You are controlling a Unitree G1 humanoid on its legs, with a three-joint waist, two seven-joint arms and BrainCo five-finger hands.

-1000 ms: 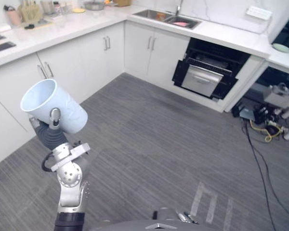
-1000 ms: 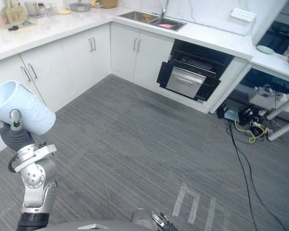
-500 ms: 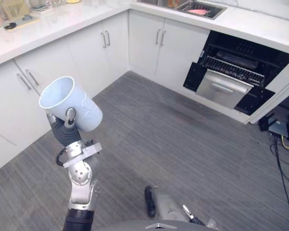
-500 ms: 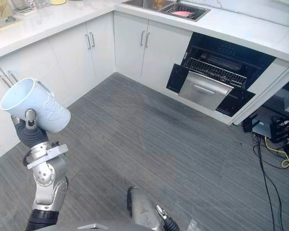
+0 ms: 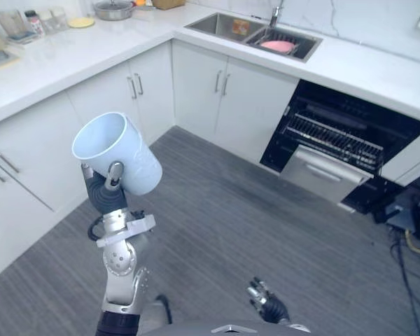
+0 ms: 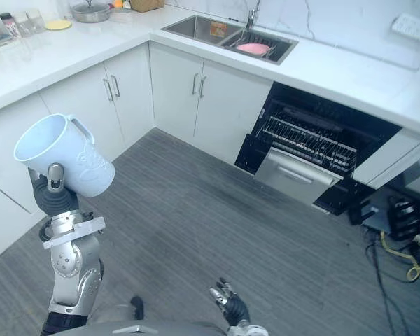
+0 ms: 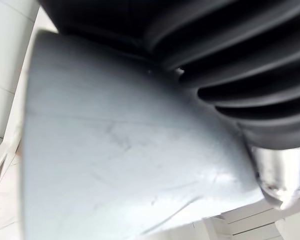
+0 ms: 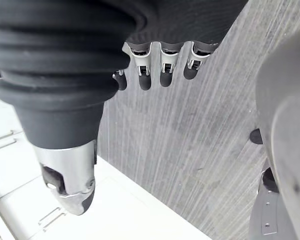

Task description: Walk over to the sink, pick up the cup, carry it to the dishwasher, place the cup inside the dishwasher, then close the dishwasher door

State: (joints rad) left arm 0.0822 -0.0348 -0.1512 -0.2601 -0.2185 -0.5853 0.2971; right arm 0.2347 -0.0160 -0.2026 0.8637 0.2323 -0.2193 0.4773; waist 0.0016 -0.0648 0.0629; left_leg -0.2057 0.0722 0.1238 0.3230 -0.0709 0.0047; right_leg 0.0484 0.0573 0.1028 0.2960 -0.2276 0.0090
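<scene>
A pale blue cup (image 5: 122,150) is tilted with its mouth up and to the left, held high at the left over the floor. My left hand (image 5: 106,194) is shut on it from below, thumb against its wall. The left wrist view has the cup's wall (image 7: 115,150) pressed against the hand's dark cover. The dishwasher (image 5: 336,136) stands open under the counter at the right, with a wire rack (image 6: 304,143) showing and a silver front panel (image 5: 322,173) pulled out below. My right hand (image 5: 266,305) hangs low but well above the floor, fingers relaxed and holding nothing.
White cabinets (image 5: 42,147) run along the left and back. The sink (image 5: 252,31), with a pink item in one basin, sits in the counter left of the dishwasher. Cables and equipment (image 6: 406,231) lie on the floor at the far right. Grey floor stretches between me and the dishwasher.
The camera has moved, so the sink and dishwasher sit closer. The cup stays held in my left hand. My right hand now shows at the bottom.
</scene>
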